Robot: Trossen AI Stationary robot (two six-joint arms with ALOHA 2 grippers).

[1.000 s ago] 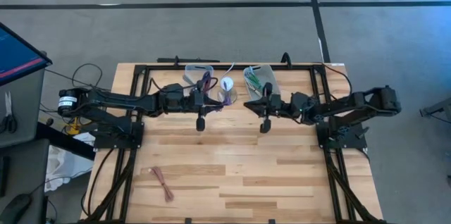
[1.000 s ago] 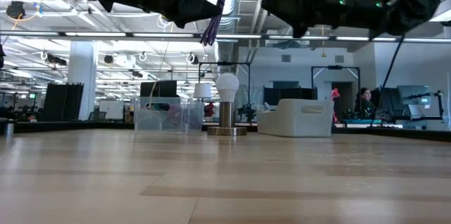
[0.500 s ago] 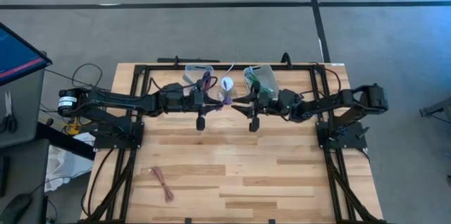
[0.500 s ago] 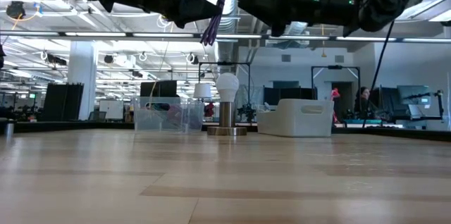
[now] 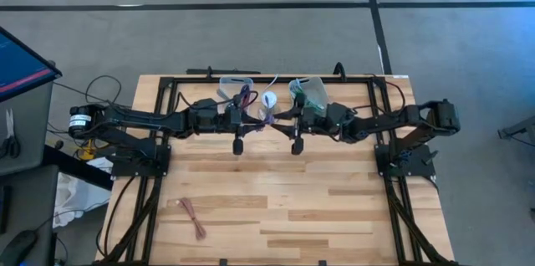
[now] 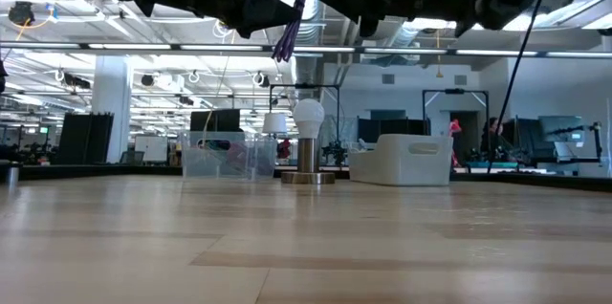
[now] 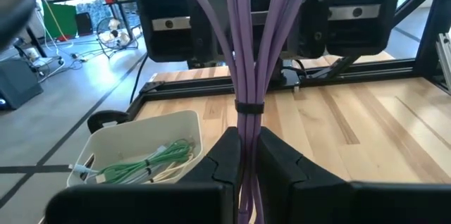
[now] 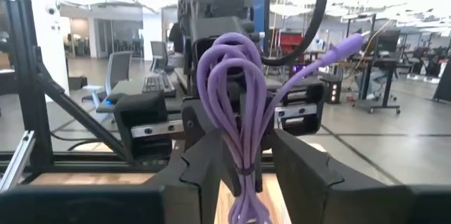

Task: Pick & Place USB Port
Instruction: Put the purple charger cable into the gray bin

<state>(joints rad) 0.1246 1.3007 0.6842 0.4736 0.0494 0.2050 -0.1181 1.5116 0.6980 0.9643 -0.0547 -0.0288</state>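
**Above the table's far edge, a purple cable between two grippers**

From overhead, the left gripper [image 5: 248, 115] and right gripper [image 5: 281, 117] face each other near the far edge. Left wrist view: fingers [image 7: 227, 155] pinch the purple cable bundle [image 7: 248, 69]. Right wrist view: spread fingers [image 8: 203, 155] flank it.

The purple cable bundle [image 7: 246, 76] is cut off by the left wrist picture's edges.

A grey floor [image 5: 251, 32] crossed by dark lines surrounds the wooden table [image 5: 276, 207]. A monitor [image 5: 21, 61] stands at the left edge of it. Beyond the table spreads an open hall: a white pillar [image 6: 112, 103], rows of ceiling lights [image 6: 172, 103], desks with dark screens [image 6: 215, 120], and a person [image 6: 495, 137] seated far off.
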